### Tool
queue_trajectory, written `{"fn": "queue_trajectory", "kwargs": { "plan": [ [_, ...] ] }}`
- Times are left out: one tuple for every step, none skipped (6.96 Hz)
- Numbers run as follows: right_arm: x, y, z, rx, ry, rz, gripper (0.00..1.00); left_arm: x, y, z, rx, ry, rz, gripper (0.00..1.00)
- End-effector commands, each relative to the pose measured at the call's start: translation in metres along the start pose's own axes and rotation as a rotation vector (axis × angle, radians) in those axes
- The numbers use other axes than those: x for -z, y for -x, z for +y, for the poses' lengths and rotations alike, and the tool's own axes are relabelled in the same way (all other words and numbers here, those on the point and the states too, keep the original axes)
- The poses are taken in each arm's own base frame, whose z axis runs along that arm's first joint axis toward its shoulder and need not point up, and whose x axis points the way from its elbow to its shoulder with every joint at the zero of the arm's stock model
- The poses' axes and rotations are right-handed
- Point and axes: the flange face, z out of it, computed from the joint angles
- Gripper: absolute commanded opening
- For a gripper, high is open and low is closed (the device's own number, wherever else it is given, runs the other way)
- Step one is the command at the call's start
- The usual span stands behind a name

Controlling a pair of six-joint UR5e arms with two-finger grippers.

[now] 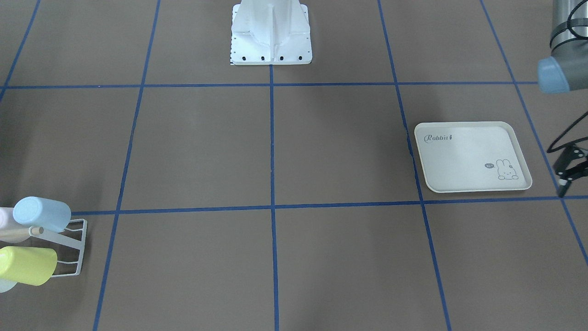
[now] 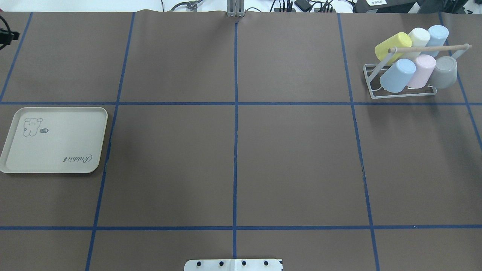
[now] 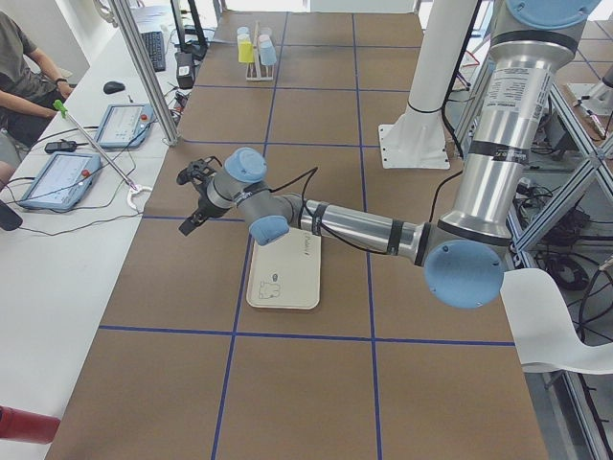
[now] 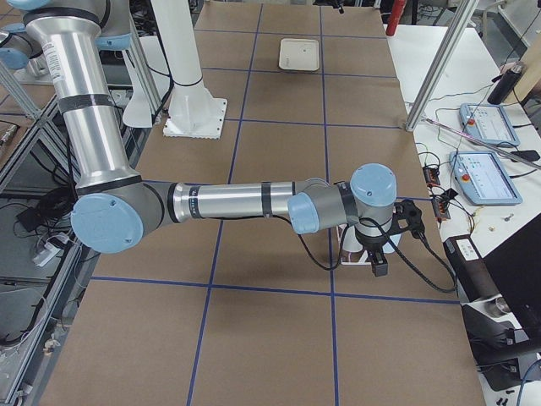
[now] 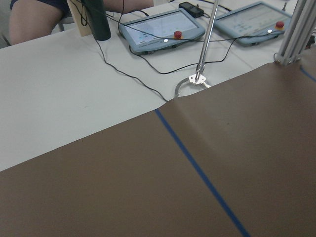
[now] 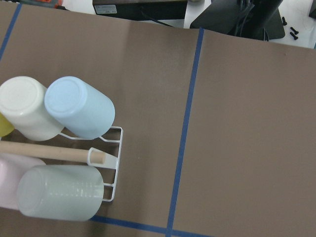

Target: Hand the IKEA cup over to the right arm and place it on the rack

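The white wire rack (image 2: 371, 92) with a wooden dowel (image 2: 429, 48) stands at the table's far right and carries several pastel cups on its prongs: yellow (image 2: 391, 44), cream, two light blue, pink and grey (image 2: 444, 71). The right wrist view looks down on the rack's end (image 6: 114, 163) with the grey cup (image 6: 61, 197) nearest. My right gripper (image 4: 377, 269) hangs just beyond that end; it is open. My left gripper (image 1: 561, 183) is open and empty, beyond the tray at the table's left edge (image 3: 185, 203).
The cream rabbit-print tray (image 2: 56, 165) lies bare at the left. The robot's white base (image 1: 271, 50) is at the middle of the table's near edge. The left wrist view shows the table's edge and a white bench with tablets (image 5: 158, 29) and cables.
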Motion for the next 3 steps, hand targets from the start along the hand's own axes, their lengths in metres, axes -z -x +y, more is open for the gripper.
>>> {"fn": "queue_trajectory", "kwargs": {
  "plan": [
    [-0.004,0.004,0.010,-0.043,0.124,-0.001,0.99,0.006,0.049,0.027,0.096,0.233,0.061,0.99],
    [-0.004,0.005,0.011,-0.058,0.142,-0.002,0.99,0.026,0.075,0.045,0.217,0.282,0.154,0.99],
    [-0.002,0.007,0.016,-0.054,0.138,0.001,0.99,0.047,0.092,0.052,0.274,0.262,0.204,0.99]
  ]
}}
